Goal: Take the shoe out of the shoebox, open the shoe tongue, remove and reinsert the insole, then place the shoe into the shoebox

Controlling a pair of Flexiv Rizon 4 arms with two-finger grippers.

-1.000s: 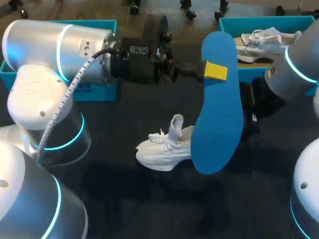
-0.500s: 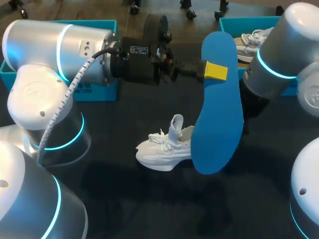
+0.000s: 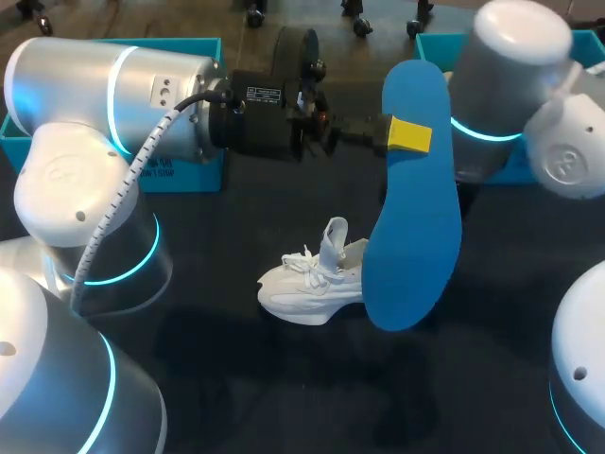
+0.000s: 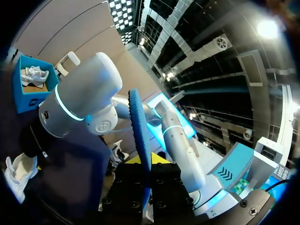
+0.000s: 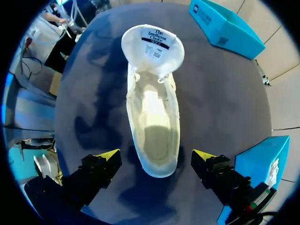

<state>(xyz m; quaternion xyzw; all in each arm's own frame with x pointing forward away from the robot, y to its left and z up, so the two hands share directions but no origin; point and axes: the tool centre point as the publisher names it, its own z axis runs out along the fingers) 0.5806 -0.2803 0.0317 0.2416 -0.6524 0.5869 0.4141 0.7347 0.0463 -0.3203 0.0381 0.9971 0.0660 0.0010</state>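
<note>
Your left arm (image 3: 113,104) reaches across from the left. Its gripper (image 3: 399,135) holds the blue insole (image 3: 411,218) up off the table (image 3: 236,378), with one yellow fingertip (image 3: 409,135) flat on the face turned toward you. The insole stands nearly upright, and its lower end covers the heel of the white shoe (image 3: 302,288). The shoe sits on its sole, toe to the left, tongue (image 3: 335,241) standing up. Your right arm (image 3: 506,85) comes in from the right behind the insole and covers most of the right box (image 3: 430,43). The left box (image 3: 184,170) lies behind your left arm.
</note>
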